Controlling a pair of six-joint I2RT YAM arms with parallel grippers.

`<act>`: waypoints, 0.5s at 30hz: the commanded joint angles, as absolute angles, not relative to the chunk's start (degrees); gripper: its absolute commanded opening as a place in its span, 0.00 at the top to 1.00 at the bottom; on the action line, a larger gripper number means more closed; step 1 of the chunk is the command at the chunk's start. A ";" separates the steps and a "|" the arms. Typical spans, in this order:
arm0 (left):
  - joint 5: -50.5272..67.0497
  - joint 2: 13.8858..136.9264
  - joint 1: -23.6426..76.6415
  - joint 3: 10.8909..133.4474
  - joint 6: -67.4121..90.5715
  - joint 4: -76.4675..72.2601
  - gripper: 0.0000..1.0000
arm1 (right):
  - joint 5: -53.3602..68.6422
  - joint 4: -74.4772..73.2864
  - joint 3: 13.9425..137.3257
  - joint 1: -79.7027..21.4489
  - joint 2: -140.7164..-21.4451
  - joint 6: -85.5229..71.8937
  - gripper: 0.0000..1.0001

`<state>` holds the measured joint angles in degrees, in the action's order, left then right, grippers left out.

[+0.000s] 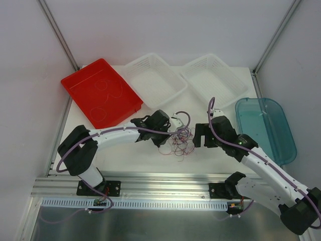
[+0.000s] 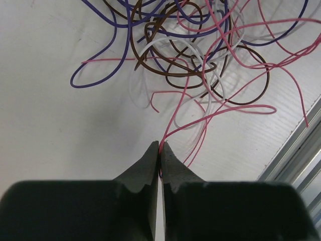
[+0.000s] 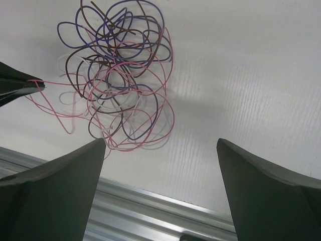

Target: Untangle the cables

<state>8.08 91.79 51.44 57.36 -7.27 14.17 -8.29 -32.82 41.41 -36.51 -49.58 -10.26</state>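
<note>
The cables (image 1: 180, 140) lie in one loose tangle of pink, purple, brown and white wires on the white table between my two grippers. My left gripper (image 2: 161, 146) is shut on a pink cable (image 2: 175, 113), which runs up from its tips into the tangle (image 2: 195, 50). In the right wrist view the same left fingertips (image 3: 22, 85) pinch that pink strand at the left edge. My right gripper (image 3: 160, 143) stands wide open, a little to the right of the tangle (image 3: 118, 80), with nothing between its fingers. From above, the left gripper (image 1: 169, 131) touches the heap and the right gripper (image 1: 200, 136) is just beside it.
At the back stand a red tray (image 1: 100, 93) and two white baskets (image 1: 155, 80) (image 1: 213, 78). A teal bin (image 1: 266, 128) sits at the right. An aluminium rail (image 1: 165, 181) runs along the near edge of the table, close to the tangle.
</note>
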 commanded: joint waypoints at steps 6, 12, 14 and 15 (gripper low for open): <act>10.11 77.80 51.94 56.25 -4.14 17.57 1.00 | -2.02 -25.84 43.24 -36.04 -55.45 -11.86 0.02; 10.46 67.42 51.94 57.13 -2.73 21.26 1.00 | -0.53 -22.77 49.39 -36.21 -67.13 -13.09 0.02; 9.94 64.78 51.94 58.18 -2.46 23.02 1.00 | -0.44 -20.84 50.89 -36.21 -72.12 -13.79 0.03; 9.76 63.99 51.94 58.53 -2.55 23.64 1.00 | -0.44 -19.44 51.24 -36.21 -73.64 -14.23 0.03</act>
